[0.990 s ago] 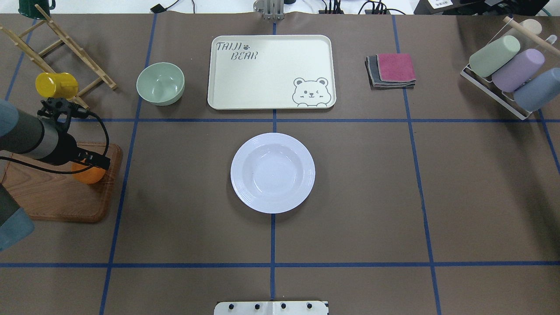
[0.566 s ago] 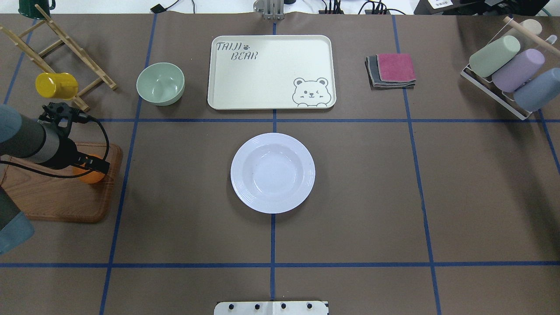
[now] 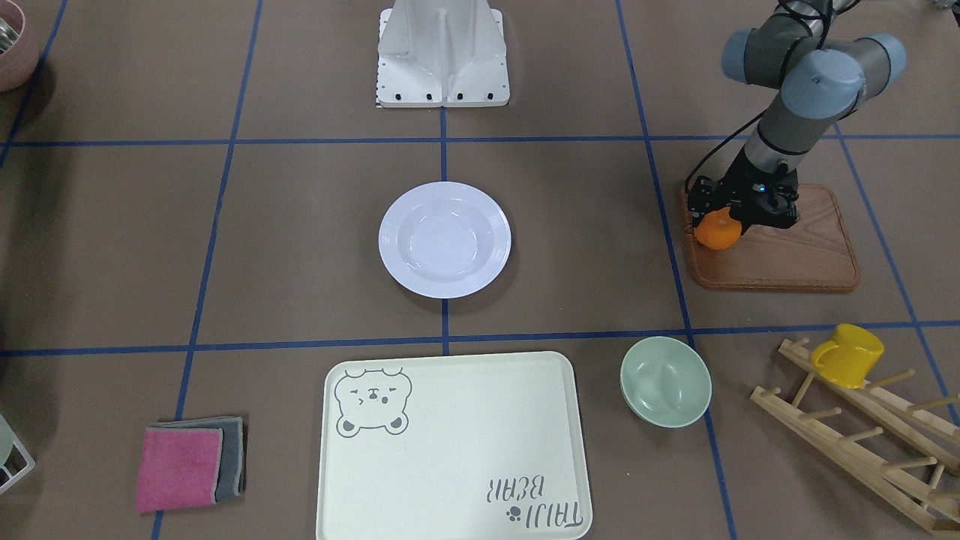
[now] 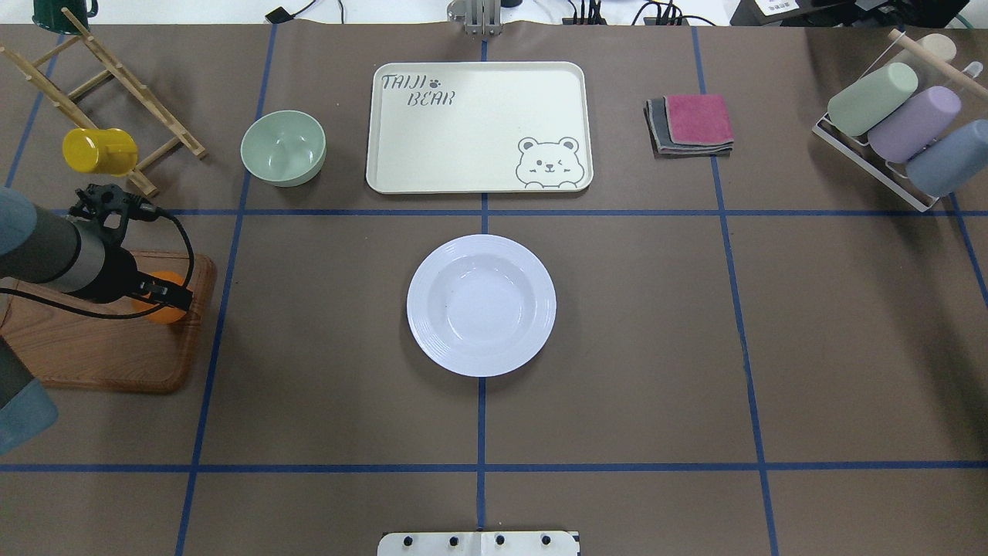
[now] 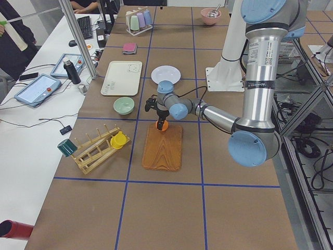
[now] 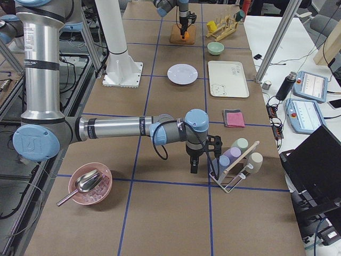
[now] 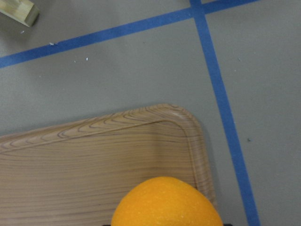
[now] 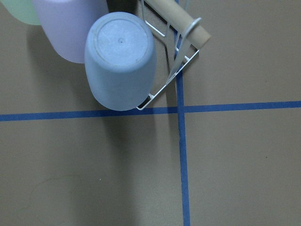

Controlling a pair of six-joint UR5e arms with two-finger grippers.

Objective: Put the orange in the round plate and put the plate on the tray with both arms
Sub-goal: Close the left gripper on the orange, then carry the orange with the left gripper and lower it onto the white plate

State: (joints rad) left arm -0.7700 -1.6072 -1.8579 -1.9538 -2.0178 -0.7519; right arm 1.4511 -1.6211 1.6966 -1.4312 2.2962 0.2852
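Lowered since a second ago, left arm (image 4: pixel 54 255) sets its jaws over the orange (image 3: pixel 716 232) on the board (image 3: pixel 795 255), whether clenched cannot be told; plate (image 4: pixel 481 305) awaits fruit, tray (image 4: pixel 478 127) beyond; right arm (image 6: pixel 106 128) hangs by the rack (image 4: pixel 864 164), jaws unreadable

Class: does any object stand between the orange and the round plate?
Nothing visible does. From the orange on the wooden board to the round plate, only bare table and a blue tape line lie between; the green bowl sits aside, nearer the tray.
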